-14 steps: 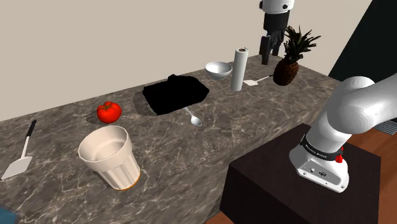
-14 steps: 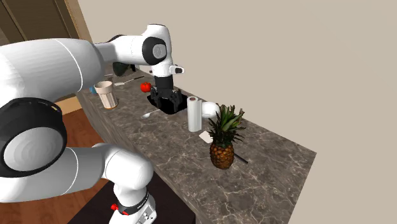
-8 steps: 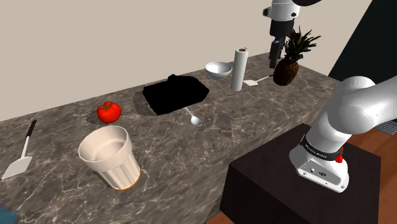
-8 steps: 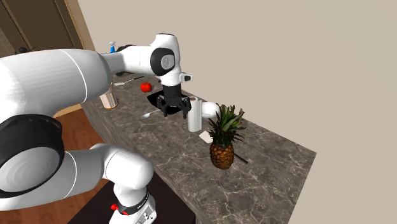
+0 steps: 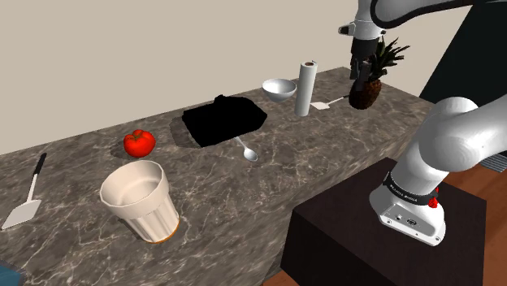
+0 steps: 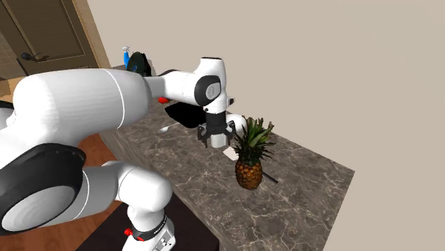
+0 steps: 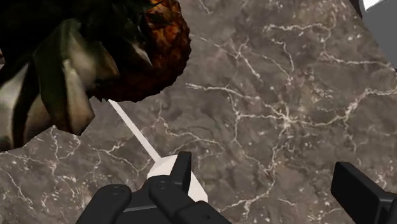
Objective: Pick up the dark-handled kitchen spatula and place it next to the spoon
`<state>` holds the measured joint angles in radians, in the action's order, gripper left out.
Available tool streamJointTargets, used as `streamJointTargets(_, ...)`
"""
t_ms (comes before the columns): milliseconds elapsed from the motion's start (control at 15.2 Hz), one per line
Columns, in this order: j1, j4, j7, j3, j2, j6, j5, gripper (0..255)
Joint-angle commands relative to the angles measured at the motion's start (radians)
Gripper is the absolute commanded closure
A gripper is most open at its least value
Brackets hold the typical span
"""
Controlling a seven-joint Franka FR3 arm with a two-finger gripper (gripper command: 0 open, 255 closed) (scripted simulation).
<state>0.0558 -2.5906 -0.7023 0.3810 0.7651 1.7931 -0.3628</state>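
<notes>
Wrist view puts the spatula (image 7: 160, 170) right under my claw (image 7: 261, 168). Its white blade lies flat on the surface (image 7: 286, 95) beneath one finger, and the thin shaft runs off under the pineapple (image 7: 153, 57). In the second exterior view the dark handle end pokes out past the pineapple's (image 6: 249, 173) far side, with the blade (image 6: 230, 152) on the near side below the claw (image 6: 214, 139). The claw is released, fingers well apart, with nothing between them.

My main worry is the line-up. The blade sits under a finger and not in the gap, so a straight descent would likely press a fingertip onto it or skid it sideways. A flat blade also gives the fingers little to pinch.

The pineapple is the next hazard. In the shoulder view the claw (image 5: 359, 69) hangs just beside its leaves (image 5: 364, 91), so I could knock the fruit over on the way down. I cannot tell whether it rests on the shaft. If it does, lifting would drag or tip it.

The carry to the spoon (image 5: 246, 151) passes the paper roll (image 5: 305, 88), which a swinging handle could clip.
</notes>
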Motion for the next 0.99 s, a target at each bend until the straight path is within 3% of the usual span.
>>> streamJointTargets(0, 0.015, -0.003, -0.123, 0.071, -0.039, 0.061, -0.042, 0)
streamJointTargets(462, 0.128, 0.076, -0.545, 0.333, -0.256, 0.274, -0.103, 0)
streamJointTargets(726, 0.25, 0.156, -0.817, 0.501, -0.43, 0.399, -0.039, 0)
streamJointTargets(924, 0.274, 0.153, -0.863, 0.538, -0.477, 0.447, -0.014, 0)
